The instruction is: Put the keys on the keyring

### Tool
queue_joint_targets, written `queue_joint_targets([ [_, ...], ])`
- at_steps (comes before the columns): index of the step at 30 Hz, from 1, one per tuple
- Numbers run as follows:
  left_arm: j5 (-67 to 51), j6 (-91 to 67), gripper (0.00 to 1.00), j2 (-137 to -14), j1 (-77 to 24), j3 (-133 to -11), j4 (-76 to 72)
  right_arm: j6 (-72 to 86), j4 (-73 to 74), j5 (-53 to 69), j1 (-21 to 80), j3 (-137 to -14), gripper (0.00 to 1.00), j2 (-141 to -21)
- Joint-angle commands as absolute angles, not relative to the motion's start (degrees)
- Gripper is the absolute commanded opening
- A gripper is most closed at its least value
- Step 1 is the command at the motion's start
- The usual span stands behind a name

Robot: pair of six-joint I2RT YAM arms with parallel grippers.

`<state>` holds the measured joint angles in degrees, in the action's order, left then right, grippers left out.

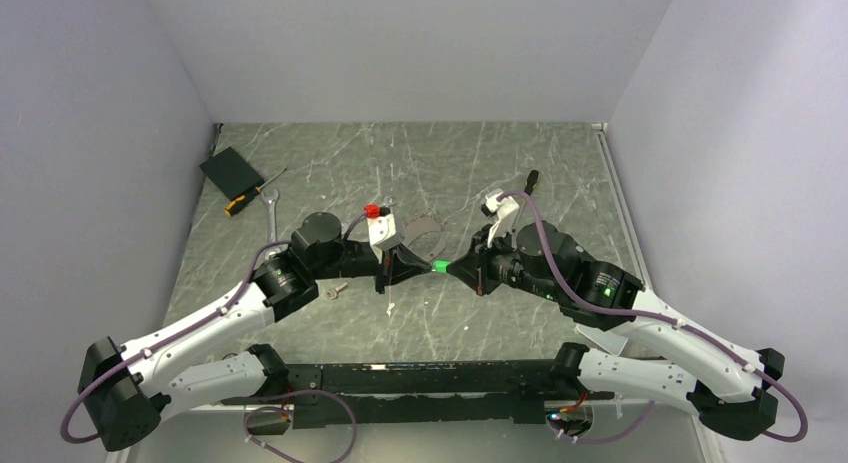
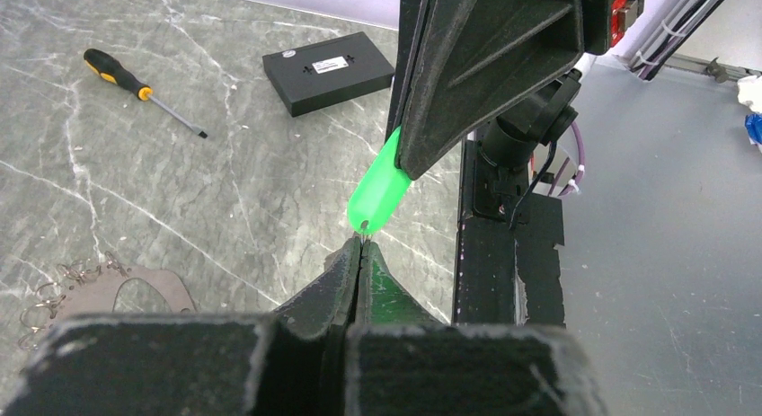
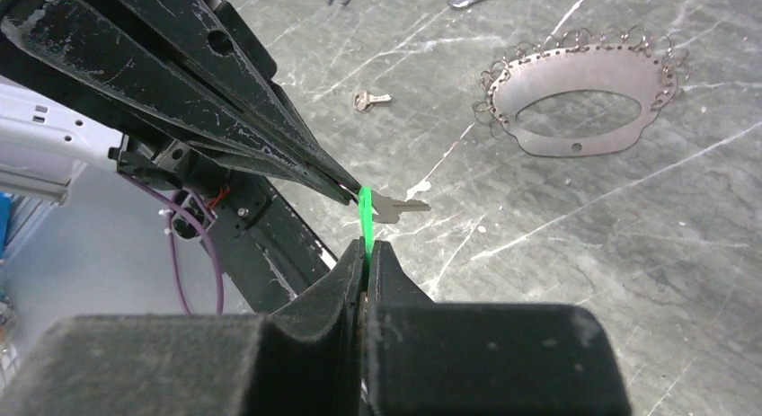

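Note:
The green-headed key (image 1: pixel 438 267) is pinched by its head in my shut right gripper (image 3: pixel 366 247), edge-on in the right wrist view (image 3: pixel 364 214). In the left wrist view the green head (image 2: pixel 377 187) sticks out of the right gripper's fingers (image 2: pixel 467 84), hole end towards me. My left gripper (image 2: pixel 361 245) is shut, tip to tip with it, and a thin wire shows at its tip by the key's hole. The plain silvery key (image 3: pixel 370 100) lies on the table (image 1: pixel 336 291). The keyring (image 3: pixel 584 101), a dull grey oval loop edged with small rings, lies behind the grippers (image 1: pixel 425 233).
A silver wrench (image 1: pixel 272 215), an orange-handled screwdriver (image 2: pixel 135 85) and a black box (image 2: pixel 328 70) lie at the far left. A thin pale vein in the table top with a white end (image 1: pixel 389 301) shows below the left gripper. The black base frame (image 2: pixel 503 254) runs along the near edge.

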<state>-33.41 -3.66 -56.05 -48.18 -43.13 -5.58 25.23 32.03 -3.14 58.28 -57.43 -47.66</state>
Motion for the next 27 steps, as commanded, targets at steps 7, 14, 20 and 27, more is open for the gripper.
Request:
queue_joint_targets([
  [7, -33.3, -0.7, 0.00, -51.7, -48.6, -46.2, -1.2, 27.8, 32.8, -4.4, 58.2, -56.7, 0.00, -50.4],
  [14, -39.2, 0.8, 0.00, -53.5, -48.5, -49.5, 2.9, 27.5, 35.3, -6.5, 58.2, -58.5, 0.60, -53.4],
  [20, -42.9, 1.3, 0.00, -55.3, -48.6, -53.0, 8.5, 21.9, 34.7, -11.6, 58.2, -56.6, 0.68, -47.5],
  [27, -42.5, -3.9, 0.00, -56.6, -48.6, -55.7, 10.3, 13.9, 17.5, 1.4, 58.2, -45.4, 0.70, -30.3],
])
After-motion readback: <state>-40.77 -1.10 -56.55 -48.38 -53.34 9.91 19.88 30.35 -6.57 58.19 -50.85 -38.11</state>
